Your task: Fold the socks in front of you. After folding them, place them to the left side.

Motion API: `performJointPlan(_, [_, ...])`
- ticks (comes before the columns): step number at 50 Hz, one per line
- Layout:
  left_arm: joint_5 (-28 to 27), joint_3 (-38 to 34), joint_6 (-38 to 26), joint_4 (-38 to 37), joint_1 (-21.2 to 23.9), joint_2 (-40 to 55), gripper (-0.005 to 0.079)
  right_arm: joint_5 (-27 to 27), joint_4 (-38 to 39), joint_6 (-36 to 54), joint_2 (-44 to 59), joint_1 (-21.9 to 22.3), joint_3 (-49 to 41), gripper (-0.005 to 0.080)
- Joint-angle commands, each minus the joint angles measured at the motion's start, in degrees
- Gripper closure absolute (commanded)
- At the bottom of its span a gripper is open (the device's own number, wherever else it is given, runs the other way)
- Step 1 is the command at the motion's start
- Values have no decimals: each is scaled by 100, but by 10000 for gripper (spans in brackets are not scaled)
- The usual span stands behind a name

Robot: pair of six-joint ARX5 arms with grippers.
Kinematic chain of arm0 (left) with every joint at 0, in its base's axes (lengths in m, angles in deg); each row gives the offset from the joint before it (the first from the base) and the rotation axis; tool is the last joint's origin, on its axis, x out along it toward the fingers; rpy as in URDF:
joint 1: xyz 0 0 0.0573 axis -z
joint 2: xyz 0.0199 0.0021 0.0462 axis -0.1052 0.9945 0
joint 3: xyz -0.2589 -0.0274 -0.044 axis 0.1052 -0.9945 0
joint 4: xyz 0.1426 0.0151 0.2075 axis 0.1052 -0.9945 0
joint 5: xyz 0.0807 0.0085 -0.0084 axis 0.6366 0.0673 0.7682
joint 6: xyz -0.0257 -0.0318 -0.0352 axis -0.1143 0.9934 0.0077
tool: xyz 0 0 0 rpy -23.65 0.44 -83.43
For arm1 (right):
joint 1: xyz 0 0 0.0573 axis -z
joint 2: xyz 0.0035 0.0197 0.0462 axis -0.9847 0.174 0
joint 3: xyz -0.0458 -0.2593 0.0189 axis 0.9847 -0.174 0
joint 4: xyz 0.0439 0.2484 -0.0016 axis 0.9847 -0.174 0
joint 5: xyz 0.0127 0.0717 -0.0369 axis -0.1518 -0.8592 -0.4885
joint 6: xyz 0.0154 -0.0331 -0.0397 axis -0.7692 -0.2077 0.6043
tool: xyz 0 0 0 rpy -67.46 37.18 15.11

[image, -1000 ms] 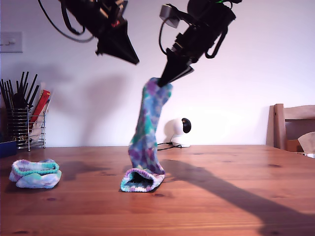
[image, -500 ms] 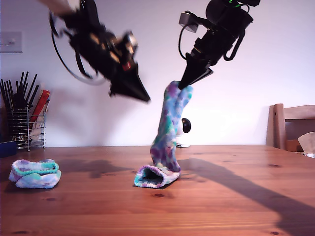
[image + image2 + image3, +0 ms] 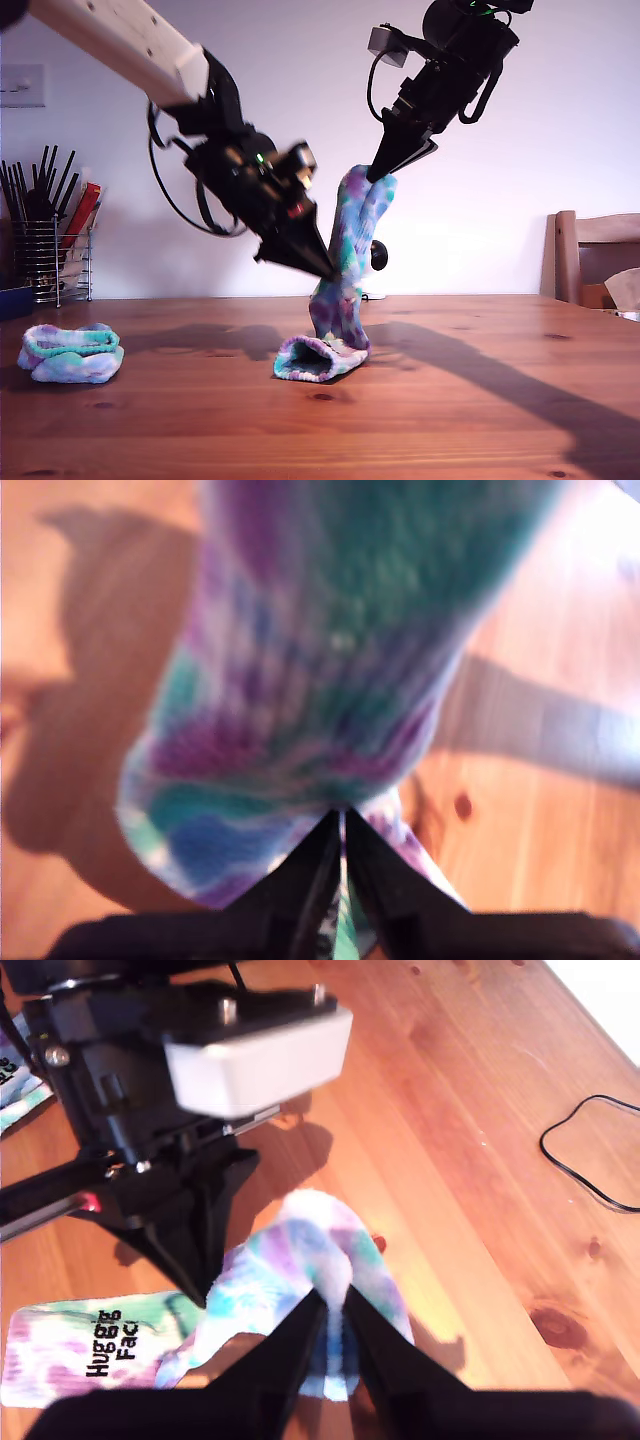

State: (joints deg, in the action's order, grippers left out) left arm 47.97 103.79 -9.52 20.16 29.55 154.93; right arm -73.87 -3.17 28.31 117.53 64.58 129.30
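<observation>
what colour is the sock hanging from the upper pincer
Tie-dyed teal, purple and white sock, with black lettering near its cuff; clearest in the second wrist view.

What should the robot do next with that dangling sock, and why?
Probably press my first gripper a little further into the hanging sock, to mark a crease for the fold. My second gripper pinches its top end, the cuff lies on the table, and my first gripper's nearly closed tips touch its middle.

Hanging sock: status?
Second hand shut on hanging sock at its top end; cuff on table. First hand shut, tips against its middle. Folded sock apart, exterior view's left.
</observation>
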Motion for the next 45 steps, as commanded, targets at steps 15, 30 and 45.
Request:
performJointPlan(15, [20, -79, 208, 162, 127, 575, 766, -22, -96, 13, -125, 59, 52, 765])
performJointPlan(30, [24, -79, 1482, 520, 131, 575, 766, -24, -133, -9, -125, 52, 52, 765])
performJointPlan(45, [487, -76, 3187, 909, 199, 575, 766, -31, -363, -28, -127, -2, 52, 765])
